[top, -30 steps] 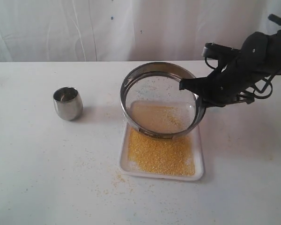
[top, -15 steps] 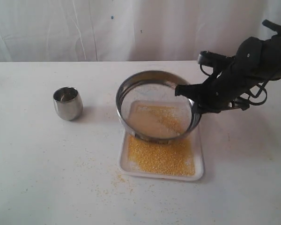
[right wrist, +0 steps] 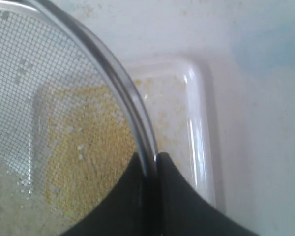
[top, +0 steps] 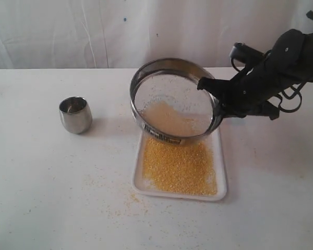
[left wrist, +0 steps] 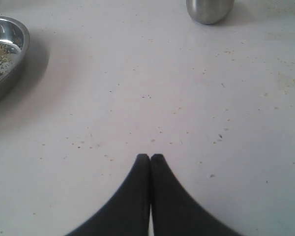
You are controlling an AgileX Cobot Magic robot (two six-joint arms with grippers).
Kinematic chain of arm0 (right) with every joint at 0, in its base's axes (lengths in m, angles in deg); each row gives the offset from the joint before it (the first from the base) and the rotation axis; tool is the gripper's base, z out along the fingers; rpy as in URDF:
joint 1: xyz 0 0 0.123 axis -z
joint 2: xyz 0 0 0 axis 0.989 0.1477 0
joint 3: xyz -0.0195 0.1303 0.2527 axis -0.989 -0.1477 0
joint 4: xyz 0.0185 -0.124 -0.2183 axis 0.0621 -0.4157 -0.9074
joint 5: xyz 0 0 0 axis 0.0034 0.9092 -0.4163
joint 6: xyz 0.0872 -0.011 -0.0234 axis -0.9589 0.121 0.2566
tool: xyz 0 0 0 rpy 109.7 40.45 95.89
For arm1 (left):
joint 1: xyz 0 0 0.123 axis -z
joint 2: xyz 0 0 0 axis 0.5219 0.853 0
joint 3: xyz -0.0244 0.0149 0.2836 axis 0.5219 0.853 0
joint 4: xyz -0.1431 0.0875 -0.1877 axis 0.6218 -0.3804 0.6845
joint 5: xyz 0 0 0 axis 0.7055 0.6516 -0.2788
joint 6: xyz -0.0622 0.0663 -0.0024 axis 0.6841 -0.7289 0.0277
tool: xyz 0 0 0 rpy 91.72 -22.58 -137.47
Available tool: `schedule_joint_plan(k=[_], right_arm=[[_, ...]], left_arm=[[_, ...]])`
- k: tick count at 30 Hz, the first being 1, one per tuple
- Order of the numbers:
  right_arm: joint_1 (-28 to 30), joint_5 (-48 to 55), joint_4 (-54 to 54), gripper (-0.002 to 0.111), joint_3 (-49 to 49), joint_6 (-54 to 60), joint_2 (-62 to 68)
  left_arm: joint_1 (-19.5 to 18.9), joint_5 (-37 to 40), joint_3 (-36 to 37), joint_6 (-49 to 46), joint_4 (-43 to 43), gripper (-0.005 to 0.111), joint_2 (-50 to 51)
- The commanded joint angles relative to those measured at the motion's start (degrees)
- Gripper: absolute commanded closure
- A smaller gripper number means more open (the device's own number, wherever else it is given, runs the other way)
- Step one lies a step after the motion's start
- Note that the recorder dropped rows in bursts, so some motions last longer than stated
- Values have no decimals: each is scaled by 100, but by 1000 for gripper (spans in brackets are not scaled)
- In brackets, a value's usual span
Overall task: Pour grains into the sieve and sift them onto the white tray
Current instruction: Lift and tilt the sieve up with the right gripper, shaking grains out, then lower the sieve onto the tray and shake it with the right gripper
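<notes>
Above the white tray my right gripper pinches the sieve by its rim, tilted so the grains gather low and — I think — sift through (left gripper idles, pressed together).

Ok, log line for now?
right pincer: shut on sieve rim | sieve: tilted above white tray | grains: yellow on tray | left pincer: shut, empty

One sieve. One white tray. One steel cup. One steel bowl, only partly in view. Two grippers: left gripper, right gripper. Two patches of grains: one on tray, one in sieve. One table.
</notes>
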Motion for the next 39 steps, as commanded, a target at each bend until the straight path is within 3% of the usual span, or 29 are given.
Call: schedule_joint_plan(k=[1,3,5,10,15,16,21,26,31,36,39], right_arm=[[-5,850,29,108,-29,19,-95],[-5,-380,-32,108,-29,19,-20],[-5,-969,4,108,7,6,28],[-5,1078,177,108,4,79,-29],[-5,-1103,-215,108,-25,144,193],[-5,-1165,-122,108,-14,144,204],[-5,1030,132,108,-14,31,132],[-5,-951,-211,108,-14,15,253],[-5,1110,-187,108,-14,0,93],[-5,-779,-187,108,-14,0,194],[-5,133,-96,108,-3,-29,77]], left_arm=[[21,140,16,-13,24,107,-21],[21,140,16,-13,24,107,-21],[21,140,16,-13,24,107,-21],[21,140,16,-13,24,107,-21],[21,140,16,-13,24,107,-21],[21,140,16,-13,24,107,-21],[21,140,16,-13,24,107,-21],[21,140,16,-13,24,107,-21],[21,140,16,-13,24,107,-21],[21,140,16,-13,24,107,-21],[21,140,16,-13,24,107,-21]])
